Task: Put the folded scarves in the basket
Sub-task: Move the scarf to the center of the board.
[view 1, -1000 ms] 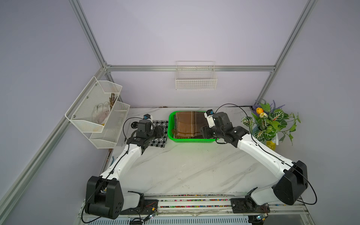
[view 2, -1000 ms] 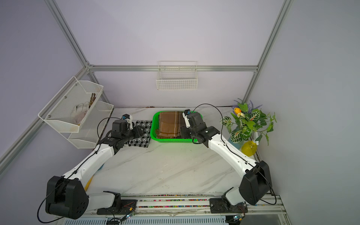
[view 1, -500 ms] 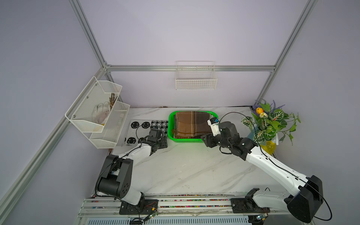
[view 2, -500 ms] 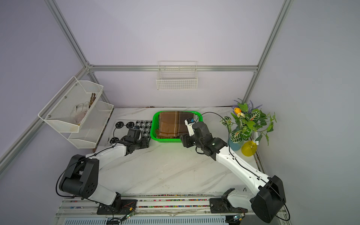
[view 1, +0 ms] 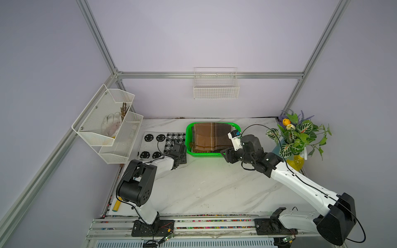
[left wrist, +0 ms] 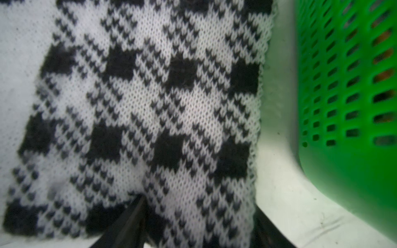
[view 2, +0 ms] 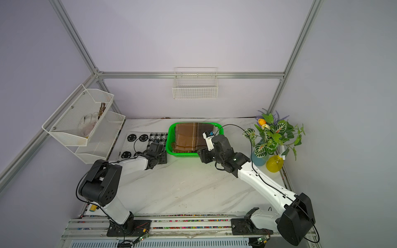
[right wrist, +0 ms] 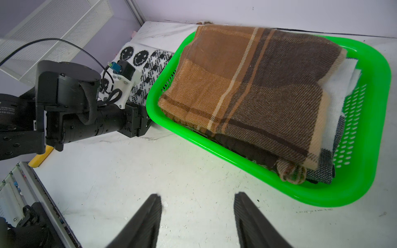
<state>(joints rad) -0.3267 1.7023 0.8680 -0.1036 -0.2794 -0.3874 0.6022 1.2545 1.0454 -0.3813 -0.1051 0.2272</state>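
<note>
- Left gripper [left wrist: 199, 205] is down at the table: fingers apart, the checked scarf's [left wrist: 150, 96] edge between them. Clamped or not, can't tell.
- That scarf lies flat ahead of it, outside the basket [view 1: 188, 139], just beside its wall.
- Basket sits between the two grippers, brown scarf [right wrist: 247, 85] topping its pile.
- Right gripper [right wrist: 197, 194] is just off the basket's near corner, fingers apart, nothing between them.

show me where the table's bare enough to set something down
Widest bare marble: in front of the green basket, between the two arms. Crowded: back left, black-and-white scarf and left gripper beside the basket; brown scarf fills the basket; plant at back right.
</note>
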